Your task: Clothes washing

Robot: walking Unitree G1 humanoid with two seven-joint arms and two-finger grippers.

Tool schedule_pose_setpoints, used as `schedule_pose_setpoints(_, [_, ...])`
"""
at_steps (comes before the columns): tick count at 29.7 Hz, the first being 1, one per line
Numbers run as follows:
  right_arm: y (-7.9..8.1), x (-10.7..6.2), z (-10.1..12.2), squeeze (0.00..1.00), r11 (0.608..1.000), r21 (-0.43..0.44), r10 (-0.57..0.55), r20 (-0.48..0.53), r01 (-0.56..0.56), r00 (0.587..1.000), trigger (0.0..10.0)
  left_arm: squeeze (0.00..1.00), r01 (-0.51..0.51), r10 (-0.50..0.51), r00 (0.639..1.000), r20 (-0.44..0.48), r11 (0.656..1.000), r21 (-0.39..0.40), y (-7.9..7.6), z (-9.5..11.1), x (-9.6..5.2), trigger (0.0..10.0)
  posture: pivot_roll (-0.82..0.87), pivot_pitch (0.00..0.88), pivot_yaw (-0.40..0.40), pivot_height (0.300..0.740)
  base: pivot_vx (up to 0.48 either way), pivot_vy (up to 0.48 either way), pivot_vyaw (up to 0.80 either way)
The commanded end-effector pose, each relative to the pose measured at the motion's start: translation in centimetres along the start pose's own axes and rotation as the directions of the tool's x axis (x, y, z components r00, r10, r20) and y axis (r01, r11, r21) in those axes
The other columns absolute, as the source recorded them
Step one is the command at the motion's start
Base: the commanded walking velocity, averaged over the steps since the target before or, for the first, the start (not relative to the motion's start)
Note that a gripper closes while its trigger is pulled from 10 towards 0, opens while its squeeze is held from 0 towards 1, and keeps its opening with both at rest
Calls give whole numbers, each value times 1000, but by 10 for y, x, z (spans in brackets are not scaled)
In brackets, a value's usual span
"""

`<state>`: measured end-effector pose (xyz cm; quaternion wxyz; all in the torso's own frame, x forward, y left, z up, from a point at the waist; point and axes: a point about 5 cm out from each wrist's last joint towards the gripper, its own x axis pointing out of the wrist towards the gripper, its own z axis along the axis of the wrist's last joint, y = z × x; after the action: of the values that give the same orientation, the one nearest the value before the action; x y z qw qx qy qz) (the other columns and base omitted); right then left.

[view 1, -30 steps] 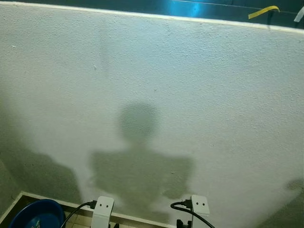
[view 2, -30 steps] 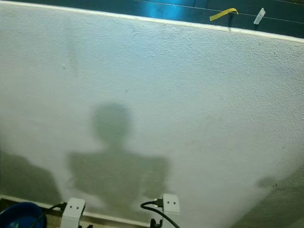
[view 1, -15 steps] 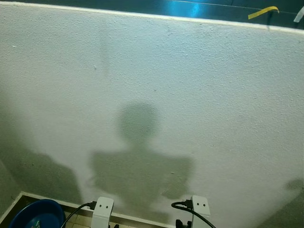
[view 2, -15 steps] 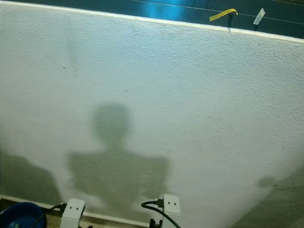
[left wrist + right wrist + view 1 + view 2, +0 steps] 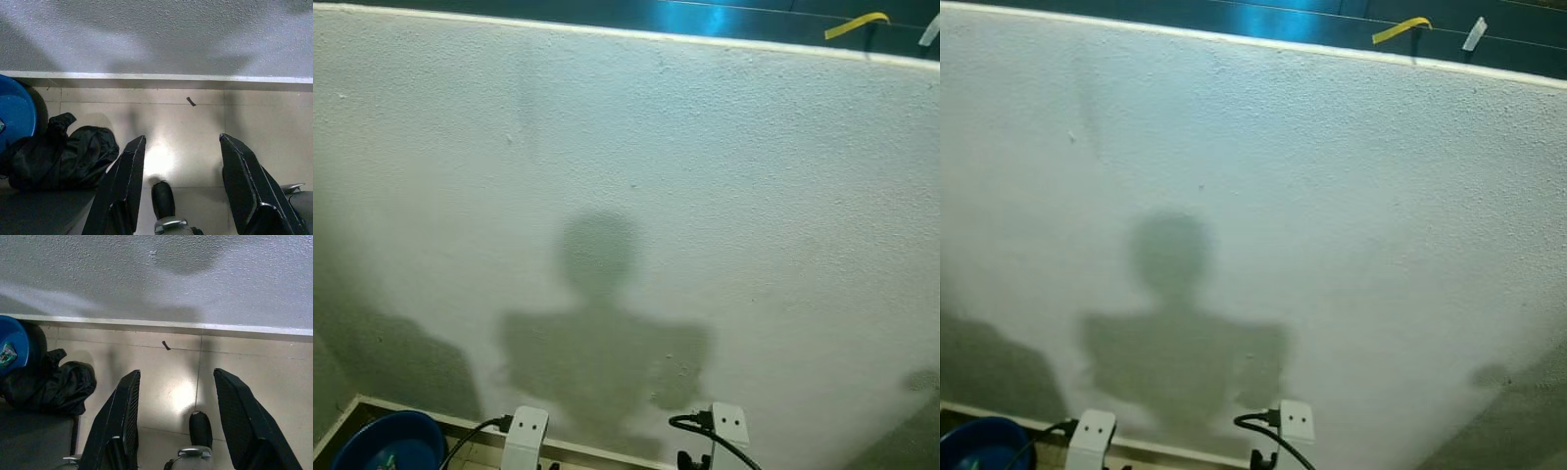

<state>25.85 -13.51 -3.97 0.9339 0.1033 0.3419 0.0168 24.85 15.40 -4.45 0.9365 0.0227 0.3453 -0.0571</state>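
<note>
I saw black clothes [image 5: 58,156] on the floor [image 5: 176,127] beside the blue tub [image 5: 14,117]. Both end effectors, left [image 5: 181,186] and right [image 5: 176,421], were spread apart, holding nothing. I thought I should bend low toward the tub first.

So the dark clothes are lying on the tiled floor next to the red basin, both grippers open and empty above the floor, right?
Not quite: the basin is blue, not red, as the left wrist view shows. The rest holds: the dark clothes lie on the tiled floor beside it, and the left gripper and right gripper are both open and empty above the floor.
</note>
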Motion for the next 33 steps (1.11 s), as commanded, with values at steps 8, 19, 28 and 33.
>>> schedule_pose_setpoints(8, [-6,-2,-9,0,1000,-3,-24,-32,24,999,10000,0,5,-5,999,-35,1000,-14,-3,-9,-2,10000,4,31,-18,740,0,0,0])
schedule_pose_setpoints(19, [-6,-3,-11,0,999,-23,-24,-37,23,999,10000,0,1,-1,999,-34,1000,-17,-2,-11,-2,10000,2,31,-17,740,0,0,0])
schedule_pose_setpoints(28, [-4,-3,-11,0,999,-41,-18,-39,17,999,10000,0,7,-8,999,-37,1000,-19,-3,-12,-2,10000,1,35,-18,740,0,0,0])
schedule_pose_setpoints(33, [-3,-3,-12,0,999,-40,-15,-40,13,999,10000,0,5,-6,999,-39,1000,-23,-3,-13,-3,10000,3,39,-20,740,0,0,0])
